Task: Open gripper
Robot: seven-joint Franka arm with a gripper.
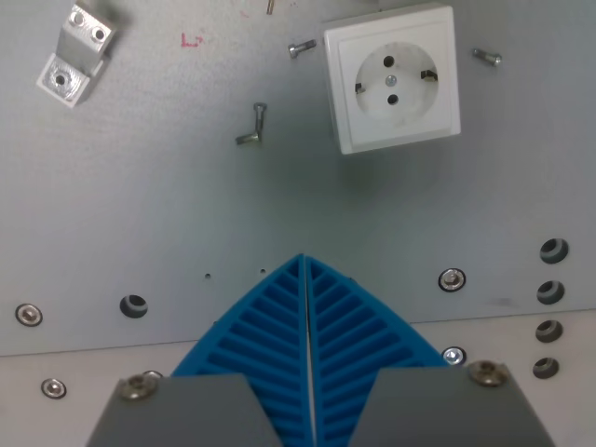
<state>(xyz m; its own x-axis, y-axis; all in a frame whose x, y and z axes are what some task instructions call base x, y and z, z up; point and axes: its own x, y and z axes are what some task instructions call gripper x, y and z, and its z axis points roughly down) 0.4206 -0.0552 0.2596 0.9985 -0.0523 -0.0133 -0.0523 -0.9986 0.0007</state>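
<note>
Blue tool (304,265) closed, socket (392,79) and screws (253,126) beyond

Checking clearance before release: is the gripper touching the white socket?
Apart. The wrist view shows bare grey plate between the tips of the shut blue gripper and the white socket, which lies further up the picture.

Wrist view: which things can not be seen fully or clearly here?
- Plate surface below the blue ribbed gripper: hidden in the wrist view by the closed fingers.
- Small metal screw at the top edge: cut off by the frame.
- Red mark on the grey metal plate: too small to read.
- Aluminium bracket: its underside is hidden by its own body.
</note>
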